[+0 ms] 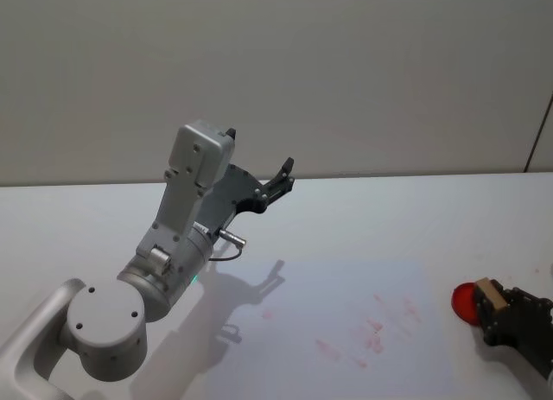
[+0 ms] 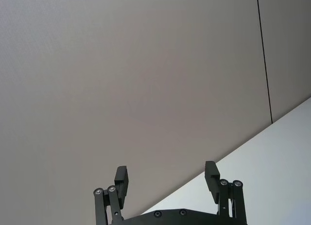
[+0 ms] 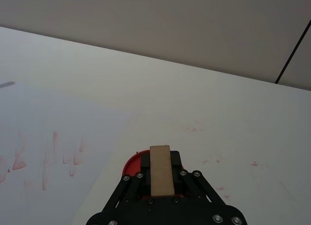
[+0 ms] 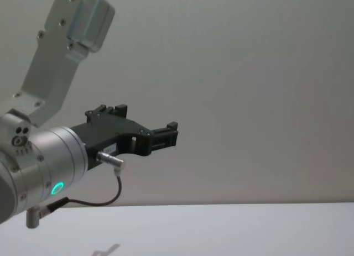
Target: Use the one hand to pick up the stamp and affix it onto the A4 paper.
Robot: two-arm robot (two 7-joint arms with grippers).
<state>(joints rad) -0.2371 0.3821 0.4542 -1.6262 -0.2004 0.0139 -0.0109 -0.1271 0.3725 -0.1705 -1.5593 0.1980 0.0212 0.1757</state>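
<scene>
The stamp (image 1: 486, 294) is a tan wooden block, and my right gripper (image 1: 505, 314) is shut on it at the head view's right edge. In the right wrist view the stamp (image 3: 161, 169) stands between the black fingers of the right gripper (image 3: 161, 159). Its far end is over a red ink pad (image 3: 132, 164); whether it touches the pad I cannot tell. The A4 paper (image 1: 346, 331) lies flat on the table to the left of the pad and carries several faint red marks (image 3: 58, 147). My left gripper (image 1: 281, 180) is held up above the table, open and holding nothing.
The red ink pad (image 1: 465, 301) sits just off the paper's right edge. The white table (image 1: 389, 219) meets a plain grey wall behind it. My left arm's body (image 1: 173, 253) stands to the left of the paper. My open left gripper (image 2: 166, 174) faces the wall and shows from the side (image 4: 168, 134).
</scene>
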